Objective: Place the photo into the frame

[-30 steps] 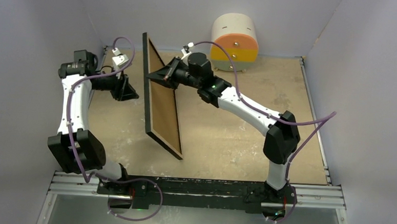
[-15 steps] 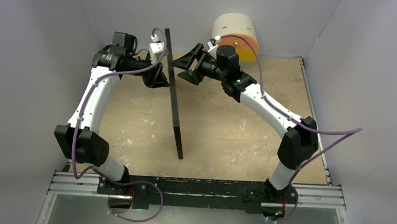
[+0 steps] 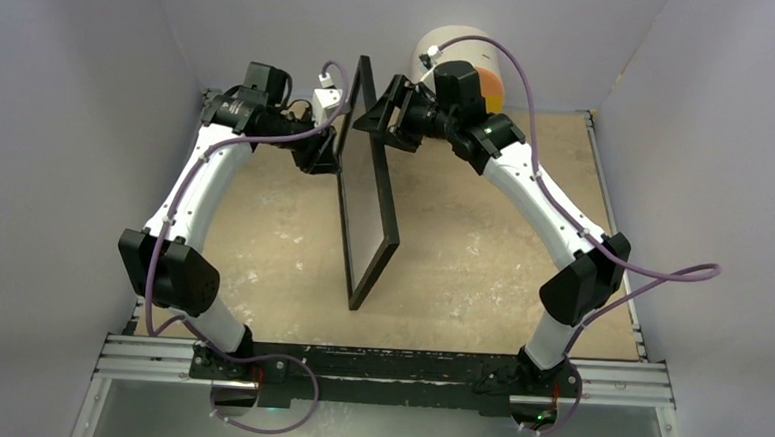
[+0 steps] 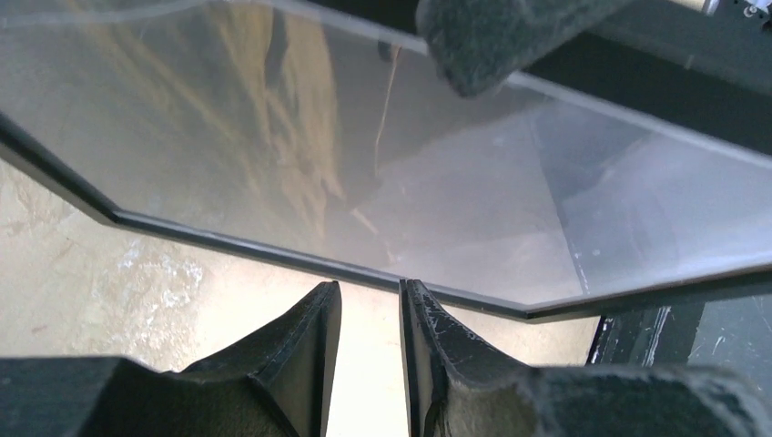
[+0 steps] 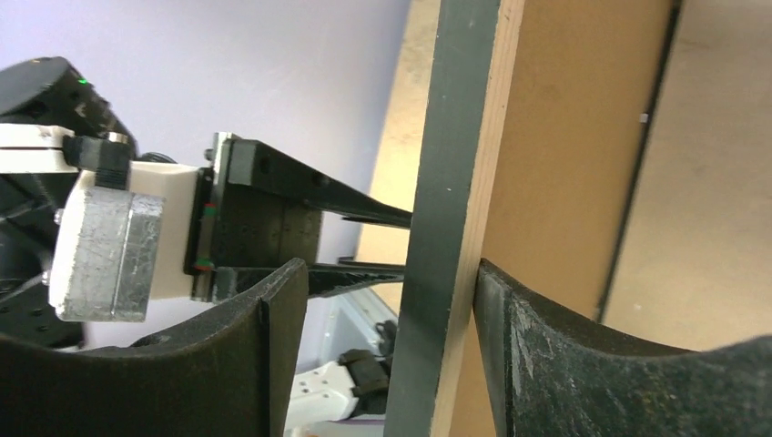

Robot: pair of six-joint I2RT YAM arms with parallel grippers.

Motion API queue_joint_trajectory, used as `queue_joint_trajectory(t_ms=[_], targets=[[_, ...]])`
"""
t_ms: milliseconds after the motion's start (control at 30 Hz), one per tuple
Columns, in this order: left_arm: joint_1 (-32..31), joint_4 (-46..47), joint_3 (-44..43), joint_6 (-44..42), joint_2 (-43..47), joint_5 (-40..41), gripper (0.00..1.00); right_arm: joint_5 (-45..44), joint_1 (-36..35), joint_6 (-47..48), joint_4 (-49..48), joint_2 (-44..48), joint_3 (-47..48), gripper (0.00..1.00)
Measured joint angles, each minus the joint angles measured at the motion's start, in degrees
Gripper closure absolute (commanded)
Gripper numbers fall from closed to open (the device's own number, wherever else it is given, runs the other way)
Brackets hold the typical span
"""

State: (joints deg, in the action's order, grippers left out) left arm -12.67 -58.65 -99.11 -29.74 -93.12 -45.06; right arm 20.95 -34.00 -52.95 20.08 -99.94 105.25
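You've got one container in shot: the white round box (image 3: 470, 41) against the back wall, mostly hidden behind the right arm, with just a sliver of orange front showing. Its contents don't show

The frame (image 3: 369, 208) stands on edge mid-table and tilted, near corner down on the table (image 3: 482, 254), far end up between the two grippers. The glazed face with its black rim faces the left arm and the top camera. It's all grey glare, so you can't tell whether the photo sits behind it. The right wrist view shows the other side (image 5: 446, 218): light wood edge, brown back

right gripper (image 3: 379, 118): jaws spread, straddling the frame's raised edge. In its own view (image 5: 390, 269) one pad touches the brown back and the other finger stands off the black front with a clear gap, so it's not pinching

left gripper (image 3: 331, 161): fingers nearly together, slim gap, nothing between them. In the left wrist view (image 4: 370, 291) the tips sit right at the black rim (image 4: 273, 248); you can't tell if they touch it

Surface is tan fibreboard, scuffed with pale patches. Pale lilac-grey walls (image 3: 79, 112) close off left, back and right. Both arm bases sit on a black bar (image 3: 386, 364) over an aluminium rail (image 3: 636, 377) at the near edge. Purple cables (image 3: 661, 273) loop along both arms
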Motion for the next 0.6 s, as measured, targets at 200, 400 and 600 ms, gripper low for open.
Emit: queue_joint_trajectory(t_ms=[200, 400, 600], targets=[[2.8, -0.3, 3.9, -1.5, 0.1, 1.3, 0.68, -5.1, 0.1, 8.5, 8.7, -1.1, 2.8, 0.4], [10.4, -0.7, 9.1, -5.2, -0.3, 3.6, 0.69, -10.2, 0.7, 14.1, 14.4, -1.1, 2.8, 0.48], [12.7, 1.7, 16.5, -8.5, -2.6, 8.6, 0.67, -14.3, 0.8, 18.2, 17.0, 0.6, -0.4, 0.56]])
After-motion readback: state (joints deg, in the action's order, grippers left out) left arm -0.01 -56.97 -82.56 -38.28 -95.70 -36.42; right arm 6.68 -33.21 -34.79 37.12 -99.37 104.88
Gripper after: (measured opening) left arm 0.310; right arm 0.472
